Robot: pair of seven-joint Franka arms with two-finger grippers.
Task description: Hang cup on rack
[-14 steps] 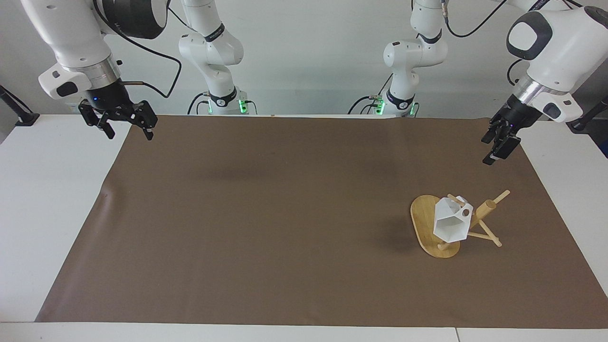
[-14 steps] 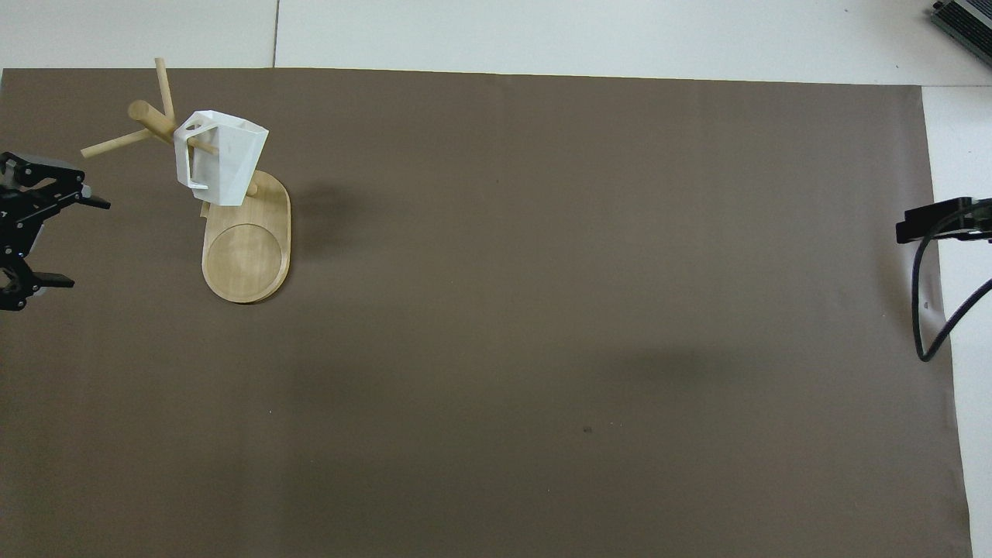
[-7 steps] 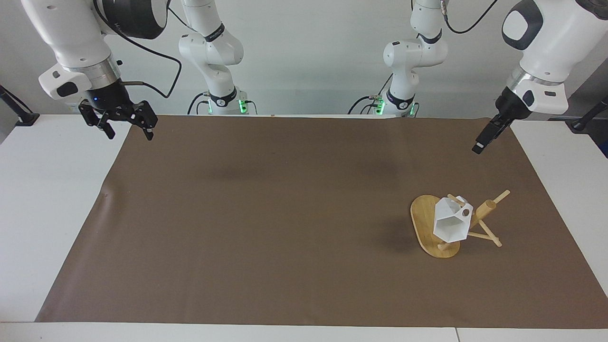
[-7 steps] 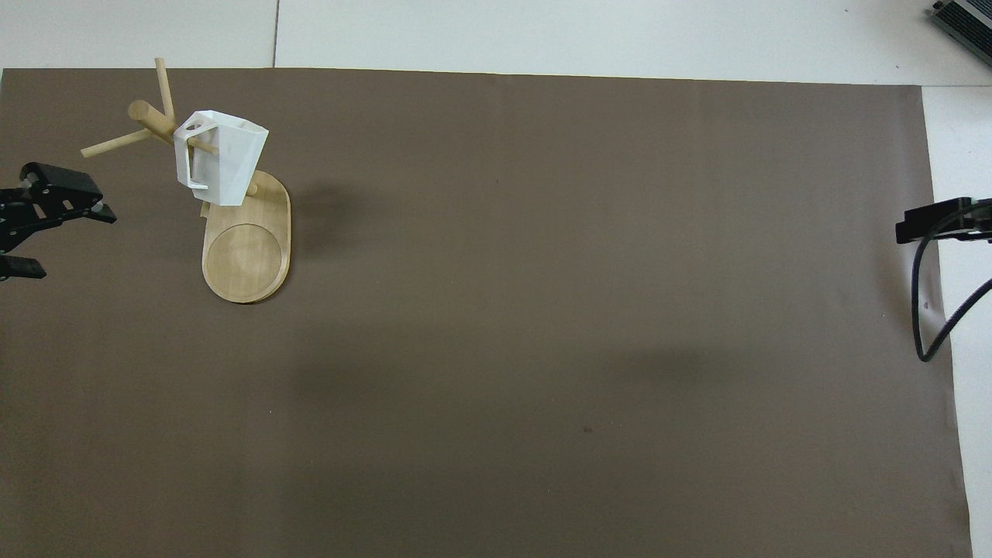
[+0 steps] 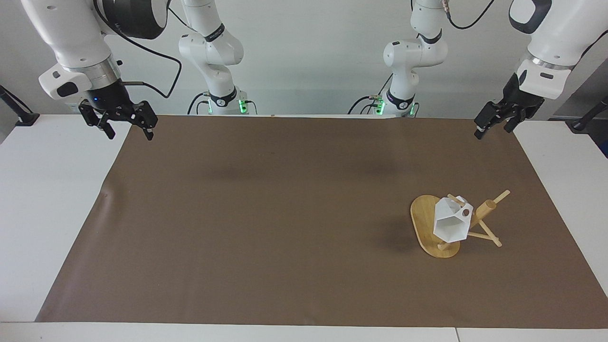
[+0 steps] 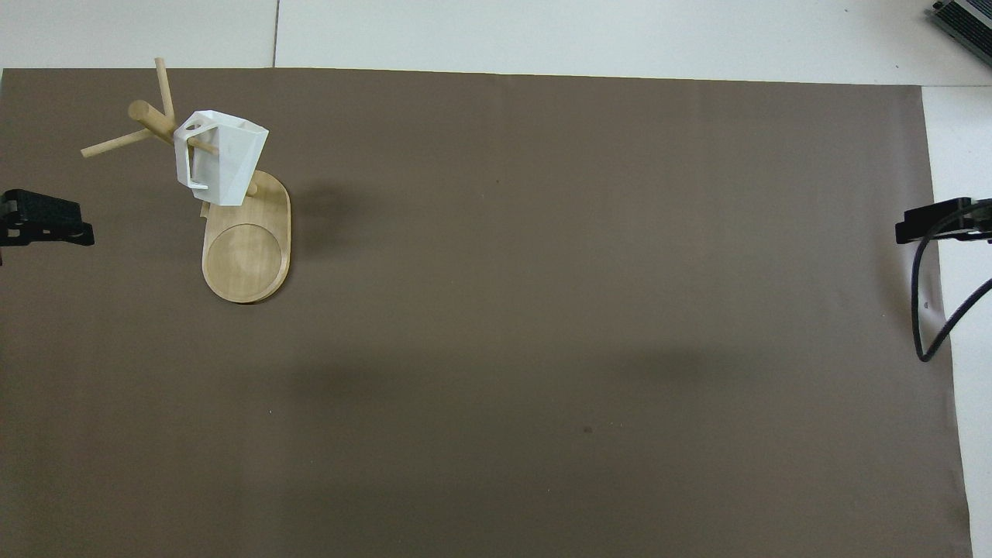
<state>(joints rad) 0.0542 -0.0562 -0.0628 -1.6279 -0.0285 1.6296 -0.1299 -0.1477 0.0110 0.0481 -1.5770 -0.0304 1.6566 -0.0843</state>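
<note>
The white faceted cup (image 5: 450,224) hangs by its handle on a peg of the bamboo rack (image 5: 422,219), which stands on the mat toward the left arm's end of the table. The overhead view shows the cup (image 6: 223,159) over the post end of the rack's oval base (image 6: 246,260). My left gripper (image 5: 493,127) is open and empty, up in the air over the mat's left edge, well apart from the rack. One of its fingers (image 6: 48,224) shows in the overhead view. My right gripper (image 5: 126,124) is open and empty, waiting over the mat's right edge.
A brown mat (image 5: 285,213) covers most of the white table. A black cable (image 6: 922,310) loops from the right arm over the mat's edge.
My left gripper has risen and drawn back from the rack, turning as it went. The cup, the rack and the right arm have not moved.
</note>
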